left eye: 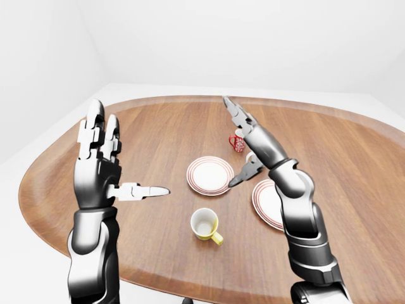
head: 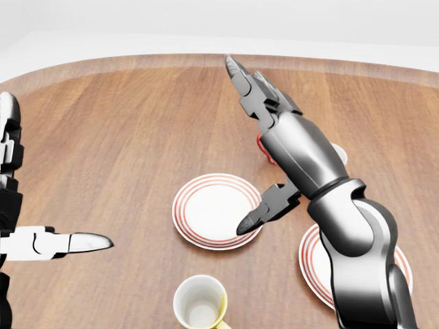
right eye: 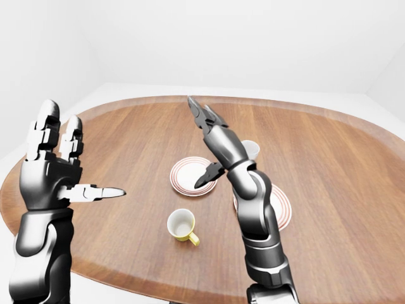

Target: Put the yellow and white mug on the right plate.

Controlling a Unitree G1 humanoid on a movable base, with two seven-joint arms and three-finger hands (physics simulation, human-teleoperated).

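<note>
I count two plates on the table (left eye: 145,133), both white with red rings: the left plate (head: 217,210) and the right plate (left eye: 269,201). Three mugs: the yellow and white mug (left eye: 205,225), a red patterned mug (left eye: 236,143) and a white mug (right eye: 251,149).

My right hand (head: 271,147) hangs raised over the table with its fingers spread wide, holding nothing; two fingers point toward the top of the head view, the thumb (head: 264,212) points down-left, its tip over the rim of the left plate. The red mug and the white mug are mostly hidden behind this hand and forearm in the head view. The right plate lies below the thumb, partly covered by the forearm.

My left hand (left eye: 100,168) is also spread wide and empty, thumb pointing right.

The yellow and white mug stands upright on bare wood, below and left of the right thumb tip, apart from both plates, handle toward lower right.
</note>
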